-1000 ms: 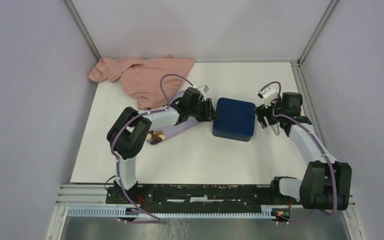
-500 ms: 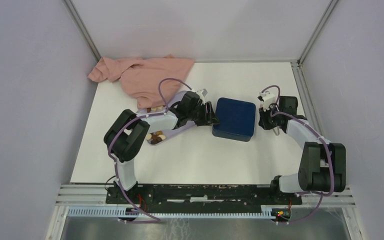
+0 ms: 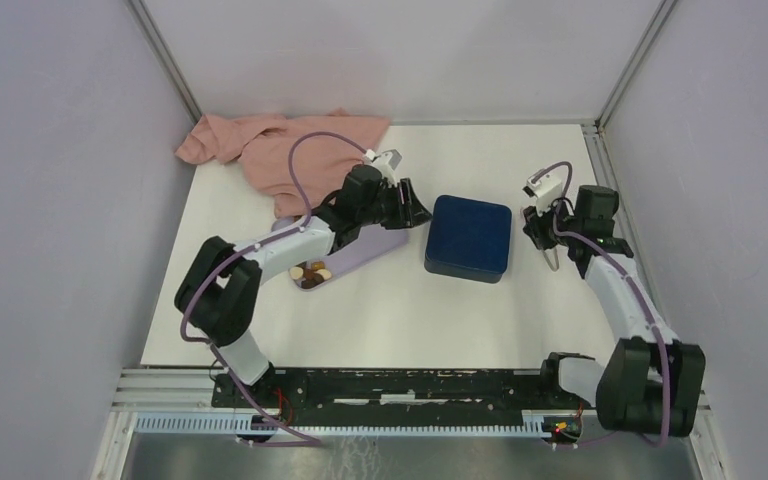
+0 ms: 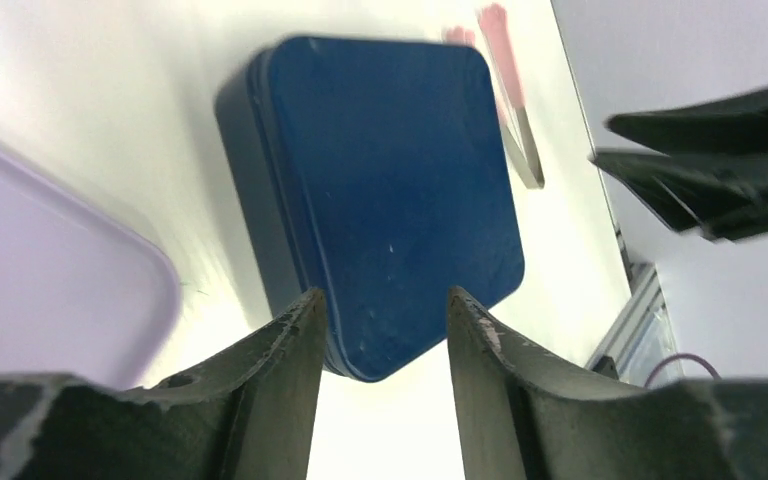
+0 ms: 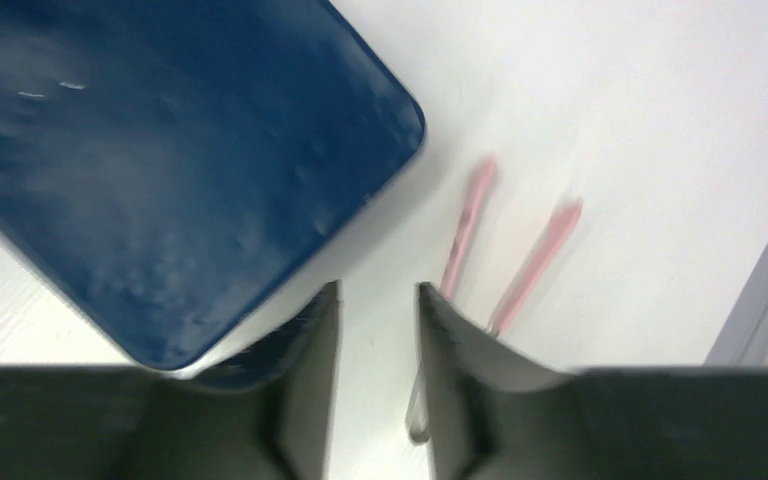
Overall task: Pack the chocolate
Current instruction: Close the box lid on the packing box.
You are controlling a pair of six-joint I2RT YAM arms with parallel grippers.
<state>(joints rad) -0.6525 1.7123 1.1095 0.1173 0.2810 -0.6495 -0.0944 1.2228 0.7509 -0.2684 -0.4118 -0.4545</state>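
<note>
Here, a white desk [image 3: 390, 310] sits inside a booth of pale lilac-grey walls with metal posts in the far corners. A pink cloth [image 3: 280, 150] lies crumpled at the far left.

Near the middle is a dark blue square box [image 3: 468, 238] with rounded corners, and its smooth lid is on. Just left of it lies a flat lilac tray [image 3: 360, 255]. The chocolate [image 3: 312, 272] is a small cluster of dark brown, lighter brown and cream pieces at the tray's near-left end, beside the left arm.

The left pincer [image 3: 415, 212] hovers over the tray's far end and points at the box. Its fingers [image 4: 290, 340] are apart and hold nothing.

The right pincer [image 3: 538, 235] hangs just right of the box. Its fingers [image 5: 310, 340] are slightly apart and also hold nothing. It is above pink-handled tongs [image 5: 465, 230] that lie on the desk.
</note>
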